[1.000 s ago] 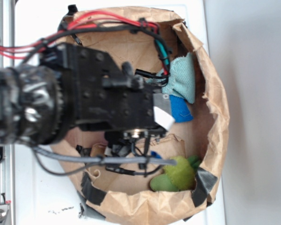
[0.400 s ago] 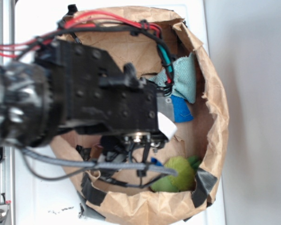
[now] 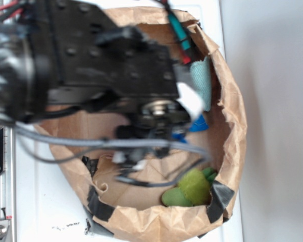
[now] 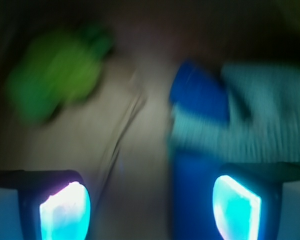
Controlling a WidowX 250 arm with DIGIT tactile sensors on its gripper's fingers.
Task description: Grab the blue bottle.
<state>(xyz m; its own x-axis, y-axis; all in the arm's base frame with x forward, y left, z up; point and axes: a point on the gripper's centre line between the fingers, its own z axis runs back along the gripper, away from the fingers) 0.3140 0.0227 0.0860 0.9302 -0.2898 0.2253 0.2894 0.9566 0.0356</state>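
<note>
Wrist view, heavily blurred: the gripper [image 4: 150, 205] has its two fingers [image 4: 65, 210] spread wide apart at the bottom corners, glowing cyan, with nothing between them. The blue bottle [image 4: 197, 95] lies ahead and right of centre. A teal cloth [image 4: 245, 125] is draped across its middle, so blue shows both above and below the cloth, and the lower blue part reaches down beside the right finger. A green plush toy [image 4: 55, 80] sits well apart at upper left.

Exterior view, from above: the black arm [image 3: 101, 65] fills the upper left and reaches into a brown paper bag [image 3: 235, 121] on a white desk [image 3: 50, 212]. The bag's rolled-down rim, patched with black tape [image 3: 219, 199], walls the objects in. Only a small patch of the bottle [image 3: 198, 123] shows past the arm, just below the cloth [image 3: 202, 83]; the toy [image 3: 192, 187] rests against the bag's lower wall.

Judging by the open fingers, the gripper looks set to straddle the bottle, though it sits left of it and probably needs to shift right. The cloth may get caught in the grasp.

No brands, labels or writing can be read.
</note>
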